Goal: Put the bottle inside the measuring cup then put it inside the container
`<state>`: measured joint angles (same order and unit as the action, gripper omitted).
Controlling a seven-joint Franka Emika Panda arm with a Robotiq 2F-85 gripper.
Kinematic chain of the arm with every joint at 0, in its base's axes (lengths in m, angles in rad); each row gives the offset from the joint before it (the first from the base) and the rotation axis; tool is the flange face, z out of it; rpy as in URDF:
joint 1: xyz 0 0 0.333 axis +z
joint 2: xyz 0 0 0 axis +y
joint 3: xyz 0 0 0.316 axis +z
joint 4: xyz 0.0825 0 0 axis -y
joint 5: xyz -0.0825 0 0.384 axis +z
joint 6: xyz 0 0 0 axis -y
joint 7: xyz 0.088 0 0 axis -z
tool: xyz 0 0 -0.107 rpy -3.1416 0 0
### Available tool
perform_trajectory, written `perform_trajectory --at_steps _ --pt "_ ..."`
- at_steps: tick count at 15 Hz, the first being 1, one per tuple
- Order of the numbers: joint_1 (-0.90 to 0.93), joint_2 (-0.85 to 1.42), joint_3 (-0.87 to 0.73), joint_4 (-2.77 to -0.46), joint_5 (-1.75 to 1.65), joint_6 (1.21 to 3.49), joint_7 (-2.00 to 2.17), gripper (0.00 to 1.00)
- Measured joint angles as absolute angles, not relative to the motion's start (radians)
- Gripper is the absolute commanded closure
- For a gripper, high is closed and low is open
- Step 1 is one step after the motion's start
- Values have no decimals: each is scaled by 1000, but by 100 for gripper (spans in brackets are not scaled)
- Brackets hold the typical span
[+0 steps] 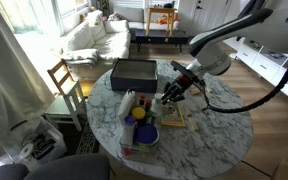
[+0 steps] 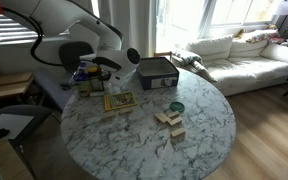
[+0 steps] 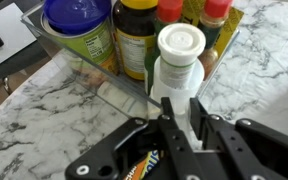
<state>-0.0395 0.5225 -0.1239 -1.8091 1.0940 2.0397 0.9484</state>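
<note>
Black fingers of my gripper (image 3: 184, 116) point at the white-capped bottle (image 3: 181, 50) at frame centre, just before the clear container (image 3: 84, 65) of jars. Gripper opening, I judge; next I must locate the measuring cup, unseen here.

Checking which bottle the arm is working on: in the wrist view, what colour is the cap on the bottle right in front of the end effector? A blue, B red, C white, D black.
C: the bottle just ahead of the end effector has a white cap; the blue lid sits farther back.
</note>
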Motion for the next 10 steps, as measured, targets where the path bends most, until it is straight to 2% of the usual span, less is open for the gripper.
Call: perform_trajectory --at_steps 6,10 --pt "-39 525 -123 -1805 1089 2040 955 0" --pt "-40 525 -123 -1801 1089 2040 955 0"
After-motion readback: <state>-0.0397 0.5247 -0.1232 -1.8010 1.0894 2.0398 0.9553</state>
